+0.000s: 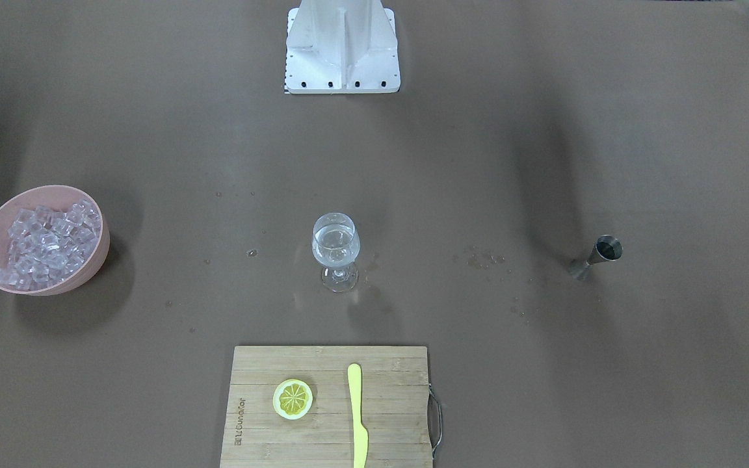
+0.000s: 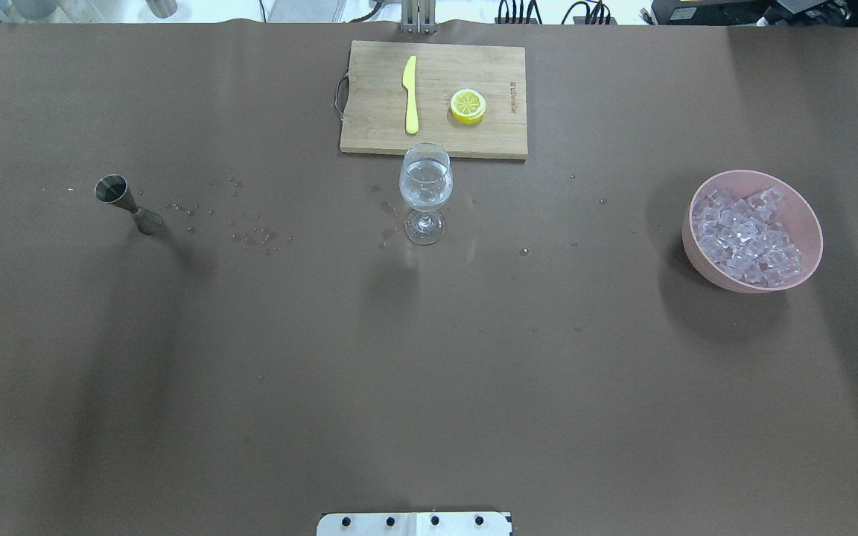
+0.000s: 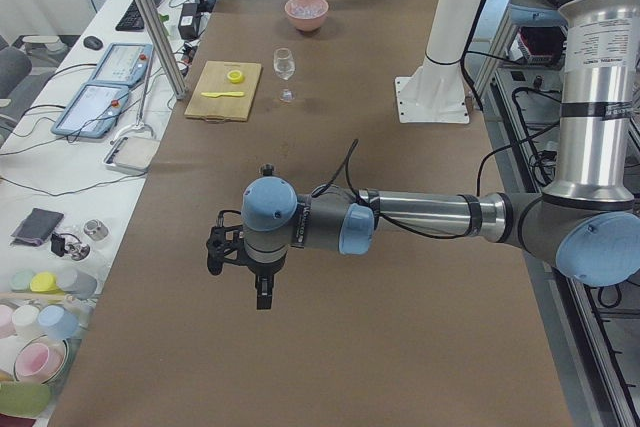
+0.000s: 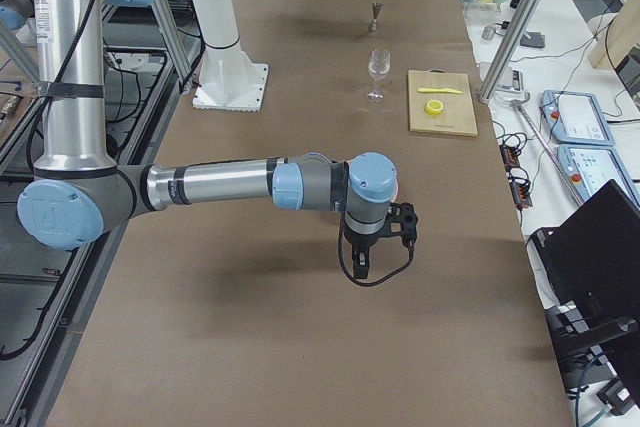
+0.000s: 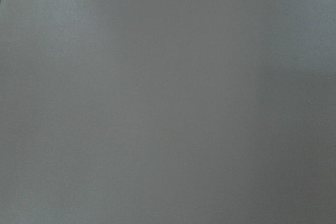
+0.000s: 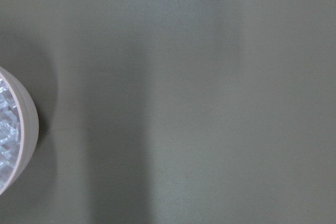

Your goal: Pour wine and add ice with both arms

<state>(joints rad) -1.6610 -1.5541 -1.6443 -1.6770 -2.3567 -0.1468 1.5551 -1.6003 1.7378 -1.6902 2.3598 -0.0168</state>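
Neither the left gripper nor right gripper is gripping anything, and pouring is looking done, the wine sitting in the glass far from both, while the ice is lying seemingly unadded in the bowl beside the right one.

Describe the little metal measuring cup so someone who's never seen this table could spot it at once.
On the brown table, find the wooden cutting board at the far edge and the wine glass just in front of it. Look well out toward the robot's left, past scattered droplets: the jigger stands alone, the only dark metal, hourglass-shaped thing there.
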